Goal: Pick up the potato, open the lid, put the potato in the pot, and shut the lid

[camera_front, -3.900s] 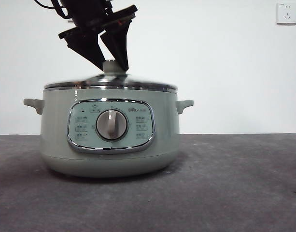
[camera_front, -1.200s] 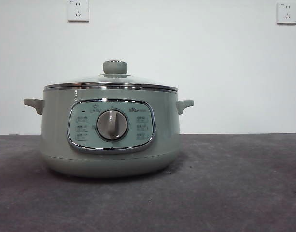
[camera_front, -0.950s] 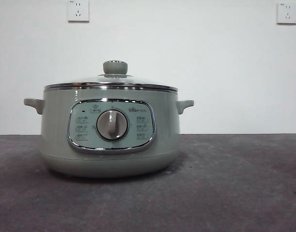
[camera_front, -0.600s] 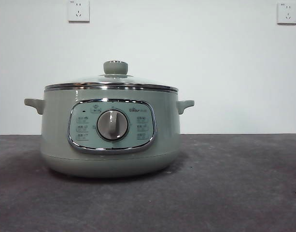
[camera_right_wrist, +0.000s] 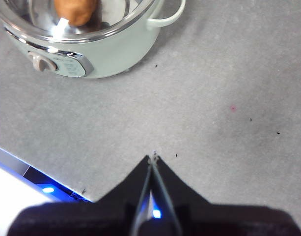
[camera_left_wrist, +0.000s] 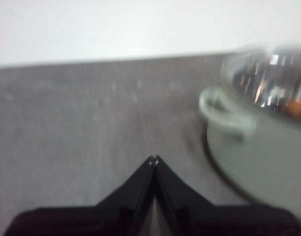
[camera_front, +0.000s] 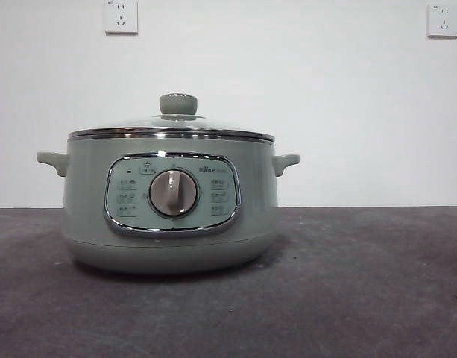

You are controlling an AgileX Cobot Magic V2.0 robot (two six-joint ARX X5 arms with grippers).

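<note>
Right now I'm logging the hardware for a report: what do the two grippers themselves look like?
Both look alike. The left gripper has two matte black jaws, wedge-shaped and tapering to a fine tip, rising from a broad black body. The right gripper has the same black tapered jaws, with a small blue light glowing at their base. No cables or markings show in either wrist view, and neither arm appears in the front view.

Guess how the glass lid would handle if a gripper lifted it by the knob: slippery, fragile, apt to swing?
The lid looks like glass in a steel rim, so probably fragile and fairly heavy for its size. Its small, smooth, rounded knob is the only grip, so it may slip. Held from that single central point, the wide lid would likely tilt.
</note>
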